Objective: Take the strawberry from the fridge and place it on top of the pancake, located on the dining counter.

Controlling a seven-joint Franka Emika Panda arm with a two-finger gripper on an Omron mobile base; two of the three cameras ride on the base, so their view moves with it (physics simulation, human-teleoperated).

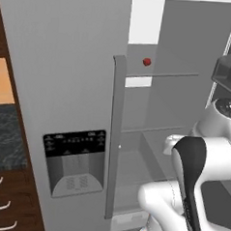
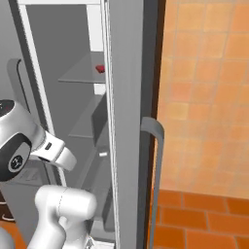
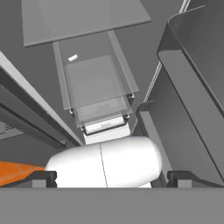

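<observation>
The strawberry [image 1: 147, 61] [image 2: 100, 68], small and red, lies on an upper glass shelf inside the fridge [image 1: 67, 61], whose right door [image 2: 127, 97] stands swung open. My arm is folded in front of the open fridge. In the hand view my gripper [image 3: 116, 177] is open, its dark fingertips [image 3: 43, 177] set wide apart with nothing between them, facing glass shelves and a drawer. The pancake and the dining counter are out of view.
Door bins [image 1: 227, 76] [image 3: 192, 78] jut from the open door at the right. The closed left door carries a water dispenser [image 1: 75, 161] and a long handle [image 1: 115, 137]. Dark wood cabinets and a black counter [image 1: 5, 135] stand left; an orange tiled wall [image 2: 204, 97] right.
</observation>
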